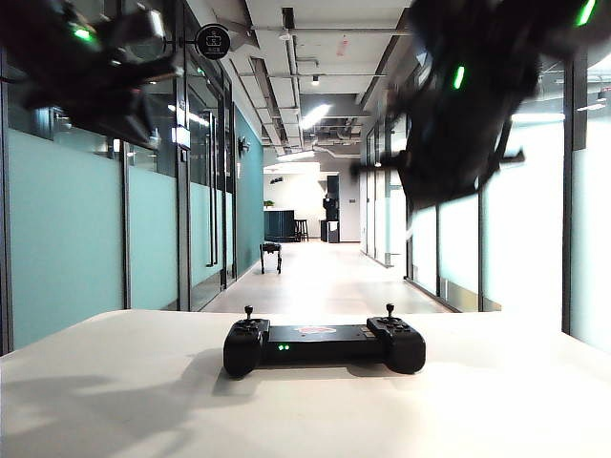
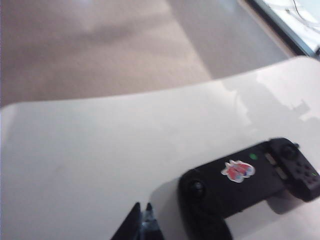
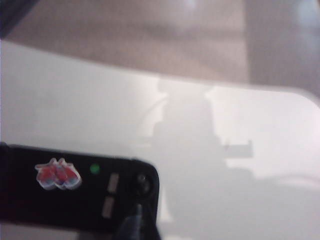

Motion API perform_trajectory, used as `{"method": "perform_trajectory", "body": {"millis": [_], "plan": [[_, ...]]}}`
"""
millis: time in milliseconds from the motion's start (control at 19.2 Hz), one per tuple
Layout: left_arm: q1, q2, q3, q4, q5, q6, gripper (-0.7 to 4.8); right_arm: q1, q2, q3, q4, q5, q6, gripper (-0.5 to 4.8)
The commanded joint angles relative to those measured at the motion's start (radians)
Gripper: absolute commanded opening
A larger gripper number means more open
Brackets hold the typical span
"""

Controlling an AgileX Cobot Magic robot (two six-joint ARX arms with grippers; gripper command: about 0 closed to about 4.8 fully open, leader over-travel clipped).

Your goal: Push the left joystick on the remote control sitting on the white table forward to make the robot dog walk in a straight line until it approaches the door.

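The remote control [image 1: 325, 344] lies flat on the white desk [image 1: 115, 401], well below both claws, its left joystick [image 1: 248, 312] upright and untouched. The left claw [image 2: 142, 223] is closed on nothing, tips pressed together, hanging beside the controller's near end with bare desk all around it out to the rounded far edge; the right claw [image 3: 136, 220] is likewise closed and empty, above the controller's other end, with open desk beyond. Past the desk edge a long glass-walled corridor runs away, and the robot dog [image 1: 271, 256] stands far down its shiny floor.
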Motion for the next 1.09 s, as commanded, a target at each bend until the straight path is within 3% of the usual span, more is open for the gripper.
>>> {"method": "perform_trajectory", "body": {"millis": [52,417,886,1094], "plan": [[0.000,-0.130,-0.110,0.047,-0.054,0.000,-0.05,0.002,-0.116,-0.015,-0.051,-0.005,-0.037,-0.01],[0.000,-0.465,-0.388,0.142,-0.128,0.000,-0.05,0.002,-0.394,-0.182,-0.052,-0.092,-0.075,-0.01],[0.000,-0.953,-0.726,0.138,-0.168,0.004,-0.05,0.003,-0.712,-0.392,-0.044,-0.183,-0.135,-0.01],[0.000,-1.189,-0.835,0.069,-0.168,0.005,-0.05,0.003,-0.831,-0.483,-0.044,-0.188,-0.135,-0.01]]}}
